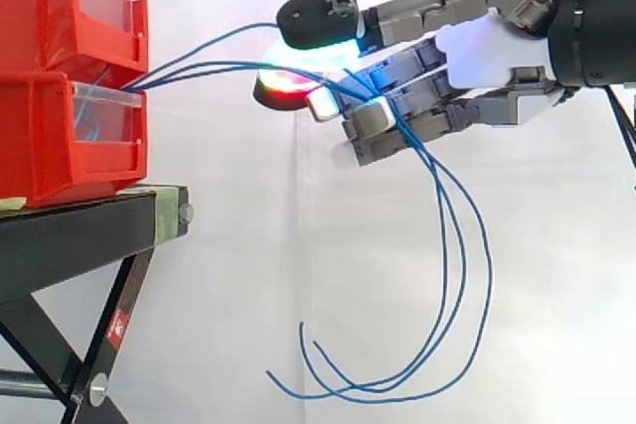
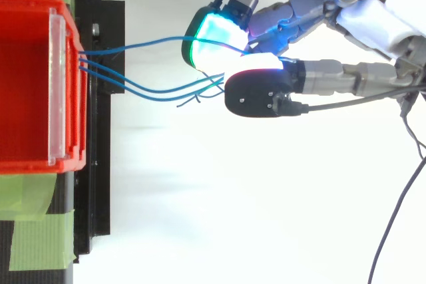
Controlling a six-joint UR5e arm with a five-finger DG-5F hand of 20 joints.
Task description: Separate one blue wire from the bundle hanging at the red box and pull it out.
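The blue wire you want leaves the front of the red box, which sits at the front edge of the black stand, and climbs in a shallow arc apart from the rest, up to the hand's glowing pads. The rest of the bundle runs lower, leaving the same opening and passing just under those pads, and all the loose tails hang down past the hand in long loops well below the stand's top. The hand looks clamped on the raised wire, its upper pads pressed together on it, while the lower fingers lie across the other strands, touching them. To do this step well, confirm first that only one strand sits in the pinch; from above, the low pair passes very close to the pads and could be dragged along. Pull straight away from the box front, level with the opening, so that the wire slides out rather than bending over the lip. Go slowly: the strands are thin and slippery, and a jerk may slip the grip or tug the box toward the stand's edge. Watch that the hanging loops don't snag.
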